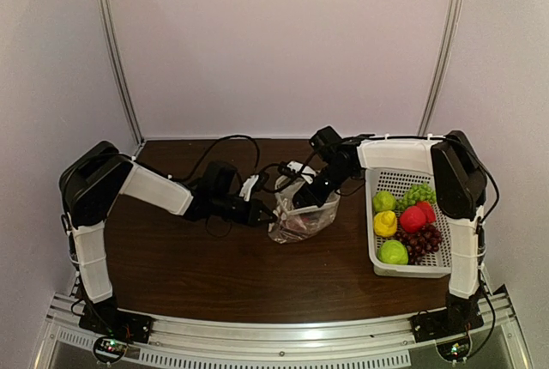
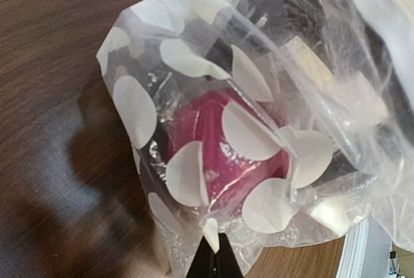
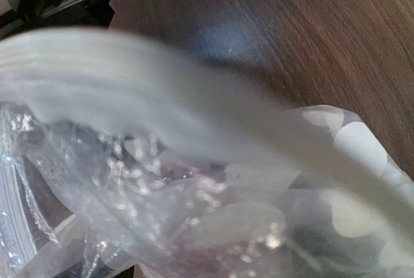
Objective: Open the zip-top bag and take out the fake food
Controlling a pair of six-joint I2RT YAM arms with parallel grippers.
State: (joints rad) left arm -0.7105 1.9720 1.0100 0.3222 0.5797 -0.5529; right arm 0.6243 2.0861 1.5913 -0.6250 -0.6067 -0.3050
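Observation:
The clear zip-top bag (image 1: 302,220) with white dots lies mid-table, mouth up. My left gripper (image 1: 268,213) is shut on the bag's left edge. The left wrist view shows its black fingertips (image 2: 218,257) pinching the plastic of the bag (image 2: 194,64). One pink fruit (image 2: 217,142) sits inside it. My right gripper (image 1: 307,197) reaches down into the bag's mouth from the far right, and its fingers are hidden by plastic. The right wrist view shows blurred bag film (image 3: 194,213) and a faint pinkish shape (image 3: 194,174). More fake food lies in the basket.
A white perforated basket (image 1: 371,232) stands at the right. It holds a green apple (image 1: 383,201), green grapes (image 1: 419,192), a red fruit (image 1: 413,218), a yellow lemon (image 1: 385,224), purple grapes (image 1: 421,239) and another green fruit (image 1: 393,252). Black cables (image 1: 232,142) trail at the back.

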